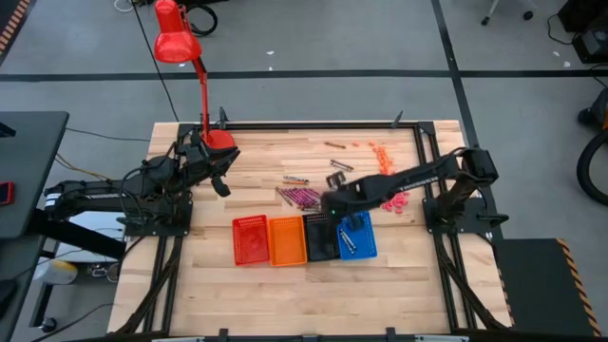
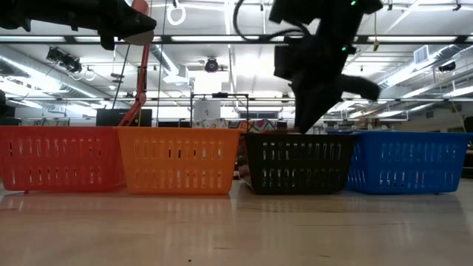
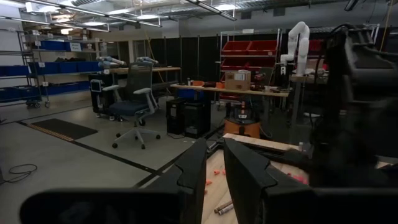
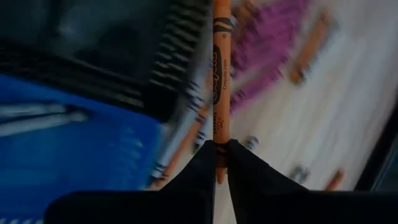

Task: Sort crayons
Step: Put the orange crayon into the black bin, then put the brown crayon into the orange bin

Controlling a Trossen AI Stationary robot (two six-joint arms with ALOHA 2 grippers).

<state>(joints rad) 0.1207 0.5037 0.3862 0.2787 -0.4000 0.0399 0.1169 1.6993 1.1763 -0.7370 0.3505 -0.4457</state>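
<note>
Crayons lie loose on the far half of the table: a magenta-purple heap [image 1: 299, 197], orange ones [image 1: 380, 152], grey ones [image 1: 339, 173] and a brownish one [image 1: 334, 144]. Red [image 1: 251, 239], orange [image 1: 287, 240], black [image 1: 320, 238] and blue [image 1: 358, 236] baskets stand in a row. My right gripper [image 1: 334, 208] hovers over the black basket's far rim, shut on an orange crayon [image 4: 221, 62]. My left gripper [image 1: 220, 177] waits near the lamp's base, its fingers [image 3: 194, 171] a narrow gap apart with nothing between them. My right gripper pinches the orange crayon by one end [image 4: 220, 138] between its two fingertips. The fingers slant down from the table's right side and stand across the crayon. The crayon sticks out sideways from the fingertips, lifted clear of table and baskets.
A red desk lamp [image 1: 177, 43] stands at the table's far left. Grey crayons [image 1: 348, 239] lie in the blue basket. Pink pieces [image 1: 394, 202] lie near the right arm's base. Bare wood stretches in front of the baskets.
</note>
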